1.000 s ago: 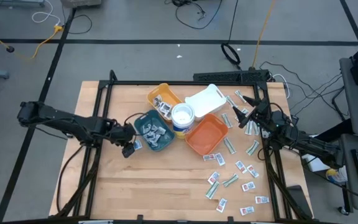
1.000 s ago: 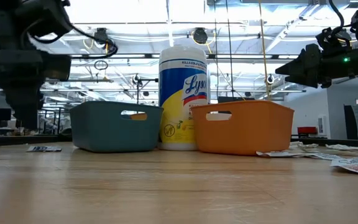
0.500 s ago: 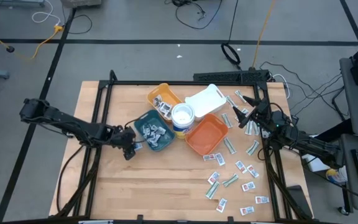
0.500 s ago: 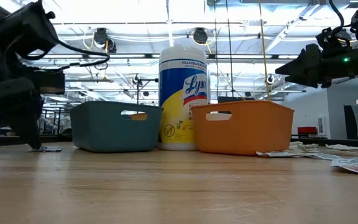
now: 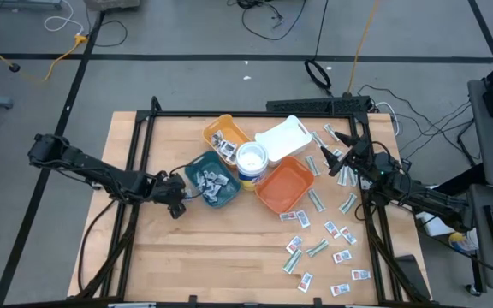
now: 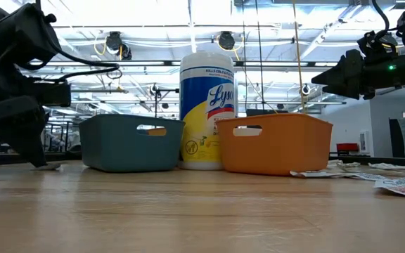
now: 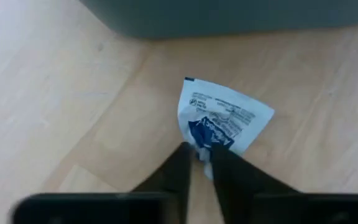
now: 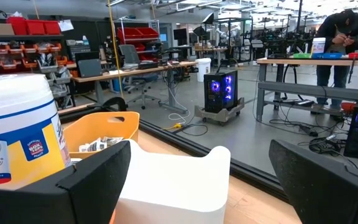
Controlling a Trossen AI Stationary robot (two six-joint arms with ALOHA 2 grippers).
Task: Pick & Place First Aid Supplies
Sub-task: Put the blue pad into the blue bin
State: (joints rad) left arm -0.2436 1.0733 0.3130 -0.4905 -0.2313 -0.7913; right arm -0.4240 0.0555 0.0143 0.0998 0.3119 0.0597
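My left gripper (image 7: pixel 199 151) pinches one packet (image 7: pixel 222 115) lower left of the teal tray (image 5: pixel 212 180); right gripper (image 5: pixel 342 162) gapes empty; many loose packets (image 5: pixel 323 239) remain lower right

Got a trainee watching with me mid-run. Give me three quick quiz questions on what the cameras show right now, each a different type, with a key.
1. True or false: the left tool is pinching a small white packet with blue print on the wooden table.
2. Multiple choice: which tray sits nearest that packet? A) teal plastic tray B) orange plastic tray C) white plastic tray
3. Fill in: the right tool has its fingers ____.

Key: 1 true; 2 A; 3 open
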